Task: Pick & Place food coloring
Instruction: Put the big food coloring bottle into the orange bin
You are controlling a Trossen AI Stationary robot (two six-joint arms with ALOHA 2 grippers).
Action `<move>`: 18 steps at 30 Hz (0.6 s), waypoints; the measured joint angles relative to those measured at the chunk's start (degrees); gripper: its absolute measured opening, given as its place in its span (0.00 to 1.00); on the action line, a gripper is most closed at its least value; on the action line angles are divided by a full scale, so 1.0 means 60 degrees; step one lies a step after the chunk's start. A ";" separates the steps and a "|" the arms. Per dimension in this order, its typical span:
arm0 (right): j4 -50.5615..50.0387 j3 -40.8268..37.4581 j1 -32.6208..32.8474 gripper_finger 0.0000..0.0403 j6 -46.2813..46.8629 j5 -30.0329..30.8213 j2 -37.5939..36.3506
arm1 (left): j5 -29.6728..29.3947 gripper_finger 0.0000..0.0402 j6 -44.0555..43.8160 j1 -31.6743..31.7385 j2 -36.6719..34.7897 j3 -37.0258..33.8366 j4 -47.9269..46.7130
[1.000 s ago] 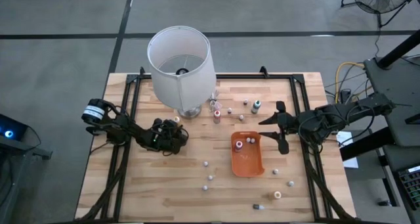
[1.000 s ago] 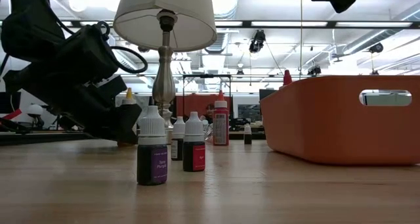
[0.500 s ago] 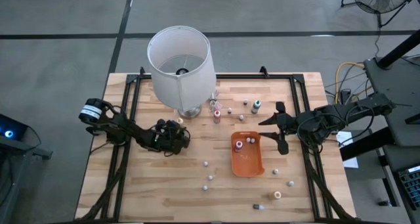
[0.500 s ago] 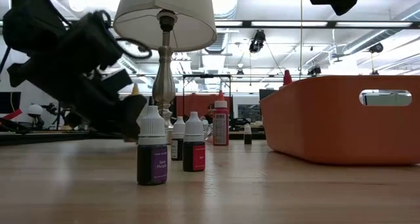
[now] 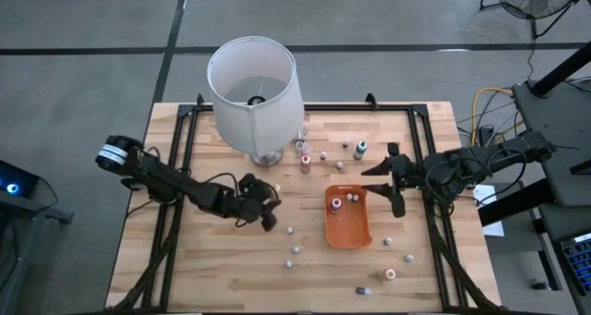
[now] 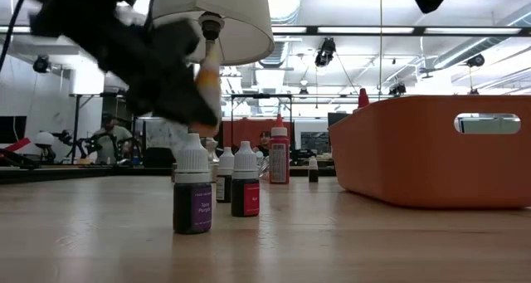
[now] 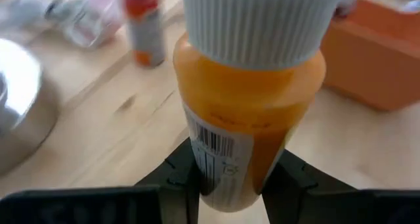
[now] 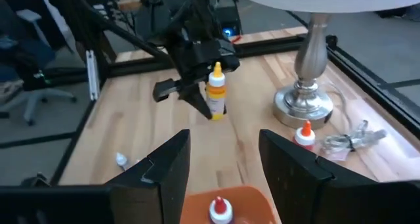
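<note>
Orange food-coloring bottle [image 7: 246, 119], clamped in left hand [image 5: 265, 207]; barcode visible only from the wrist.

Little can be read. The dark bottle [image 6: 192, 196] nearest the low camera has a purple label with two short lines of pale print, too small to make out (the dark bottle with a red label [image 6: 246, 190] just beside it is no clearer). The orange bottle [image 7: 248, 112] clamped between the left gripper's [image 7: 231, 178] fingers [image 7: 183, 178] carries a white label with a black barcode just above the fingers, and a faint line of dark print higher up that cannot be read.
</note>
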 joint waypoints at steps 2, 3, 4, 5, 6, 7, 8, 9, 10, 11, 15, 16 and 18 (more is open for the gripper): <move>0.0217 0.0000 -0.0004 0.42 0.0076 -0.0315 0.0017 | 0.0135 0.24 0.0307 -0.0055 -0.0079 0.0629 -0.0741; 0.0283 0.0004 0.0000 0.42 0.0095 -0.0415 0.0025 | 0.0252 0.24 0.0451 -0.0071 -0.0081 0.0980 -0.1002; 0.0284 0.0024 0.0000 0.42 0.0092 -0.0437 0.0062 | 0.0362 0.24 0.0577 -0.0106 -0.0079 0.1308 -0.1275; 0.0282 0.0089 0.0000 0.42 0.0092 -0.0441 0.0142 | 0.0408 0.24 0.0677 -0.0133 -0.0078 0.1611 -0.1596; 0.0294 0.0166 0.0000 0.42 0.0090 -0.0444 0.0208 | 0.0477 0.24 0.0785 -0.0150 -0.0078 0.1913 -0.1847; 0.0282 0.0228 0.0000 0.43 0.0083 -0.0453 0.0290 | 0.0547 0.24 0.0835 -0.0160 -0.0055 0.2188 -0.1994; 0.0262 0.0321 0.0000 0.43 0.0035 -0.0476 0.0391 | 0.0582 0.24 0.0854 -0.0163 -0.0030 0.2436 -0.2113; 0.0269 0.0461 -0.0001 0.44 -0.0003 -0.0590 0.0526 | 0.0598 0.24 0.0838 -0.0163 -0.0027 0.2664 -0.2343; 0.0270 0.0615 0.0000 0.45 -0.0082 -0.0702 0.0664 | 0.0599 0.24 0.0804 -0.0163 -0.0027 0.2877 -0.2619; 0.0166 0.0783 0.0000 0.46 -0.0154 -0.0760 0.0823 | 0.0640 0.24 0.0781 -0.0163 -0.0027 0.3082 -0.2820; -0.0694 0.1890 0.0004 0.52 -0.0271 -0.0897 0.1723 | 0.0991 0.24 0.0489 -0.0159 -0.0027 0.3729 -0.3679; -0.0983 0.2249 0.0004 0.53 -0.0303 -0.0893 0.1974 | 0.1209 0.23 0.0395 -0.0159 -0.0023 0.3841 -0.3845; -0.1459 0.2985 0.0001 0.56 -0.0437 -0.0893 0.2505 | 0.1495 0.23 0.0216 -0.0159 -0.0012 0.3994 -0.4121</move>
